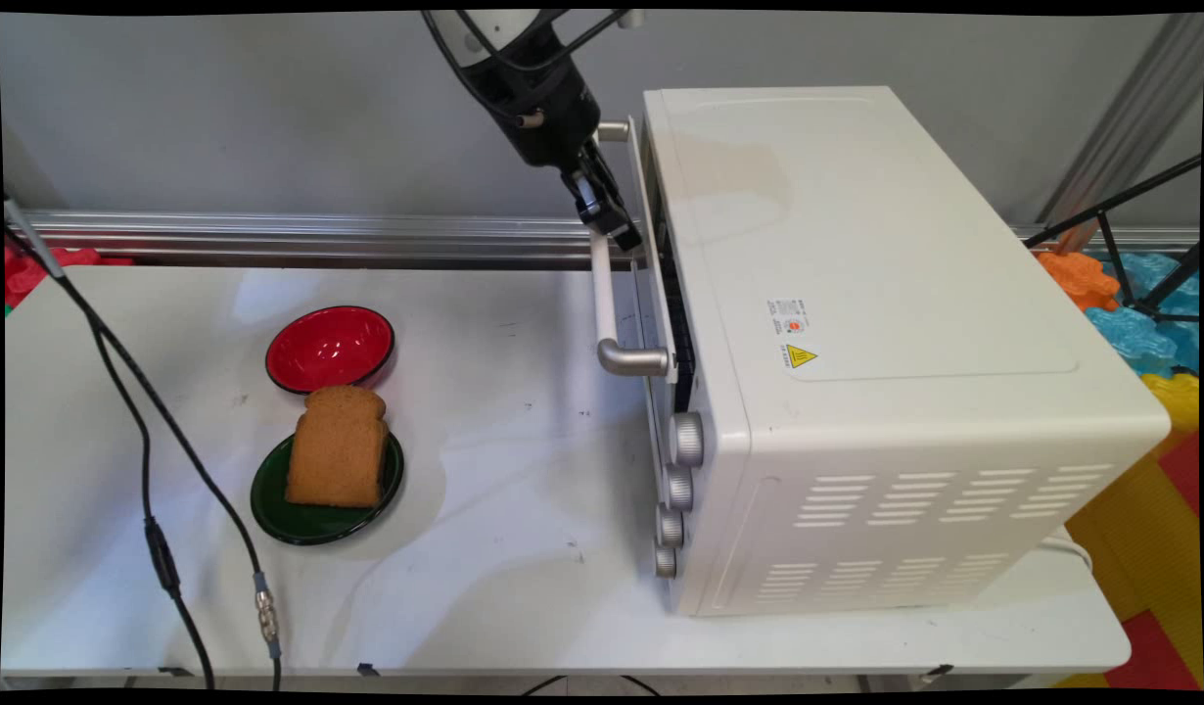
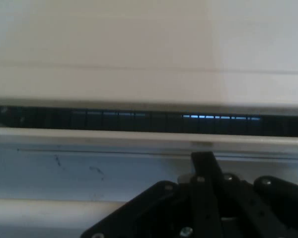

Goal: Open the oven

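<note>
Main view. A white tabletop (image 1: pixel 524 460) stands before a grey wall, with an aluminium rail running along its far edge; coloured foam floor tiles (image 1: pixel 1140 323) show beyond the right end. A cream toaster oven (image 1: pixel 886 333) occupies the right half of the tabletop, its long axis running from near to far and its door facing left. The door stands slightly ajar, a dark gap showing along its edge. The silver door handle (image 1: pixel 604 284) runs parallel to the oven's long axis, and four silver knobs (image 1: pixel 675 490) sit in a row at the near end of the front. The black gripper (image 1: pixel 607 211) descends from the top edge and is at the far part of the handle, touching it or just beside it; whether the fingers are closed round the bar or released cannot be told. Well apart to the left lie a red bowl (image 1: pixel 330 348) and, just in front of it, a dark green plate (image 1: pixel 326 490) carrying a slice of brown bread (image 1: pixel 338 447). Black cables (image 1: pixel 152 460) hang at the left.

Hand view. The gripper's linkage (image 2: pixel 208 208) rises from the bottom edge; ahead, the oven's pale body lies above the dark gap (image 2: pixel 149 120).
</note>
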{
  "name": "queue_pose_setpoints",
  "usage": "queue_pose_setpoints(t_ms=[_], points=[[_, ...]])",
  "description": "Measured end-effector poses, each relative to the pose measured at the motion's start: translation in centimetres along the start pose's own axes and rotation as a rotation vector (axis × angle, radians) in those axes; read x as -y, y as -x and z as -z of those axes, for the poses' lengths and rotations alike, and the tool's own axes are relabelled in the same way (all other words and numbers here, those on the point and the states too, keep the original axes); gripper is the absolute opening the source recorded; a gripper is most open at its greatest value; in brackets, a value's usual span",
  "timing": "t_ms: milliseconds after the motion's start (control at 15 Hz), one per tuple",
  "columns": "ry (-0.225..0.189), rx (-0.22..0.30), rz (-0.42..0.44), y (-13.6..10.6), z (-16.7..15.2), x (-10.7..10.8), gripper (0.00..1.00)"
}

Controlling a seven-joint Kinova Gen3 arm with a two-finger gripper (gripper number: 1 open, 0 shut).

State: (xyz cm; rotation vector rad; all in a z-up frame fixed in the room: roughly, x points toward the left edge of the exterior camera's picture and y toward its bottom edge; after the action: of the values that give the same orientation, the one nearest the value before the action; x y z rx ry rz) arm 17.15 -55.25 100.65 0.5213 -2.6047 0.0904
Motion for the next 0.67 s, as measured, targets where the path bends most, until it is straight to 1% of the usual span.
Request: queue_pose_setpoints(t_ms=[267, 467, 667], points=[[0.017, -0.013, -0.004, 2.4, 0.4, 0.4, 0.00], [0.037, -0.020, -0.019, 4.9, 0.5, 0.8, 0.00], [0.049, -0.029, -0.025, 7.1, 0.3, 1.2, 0.00]])
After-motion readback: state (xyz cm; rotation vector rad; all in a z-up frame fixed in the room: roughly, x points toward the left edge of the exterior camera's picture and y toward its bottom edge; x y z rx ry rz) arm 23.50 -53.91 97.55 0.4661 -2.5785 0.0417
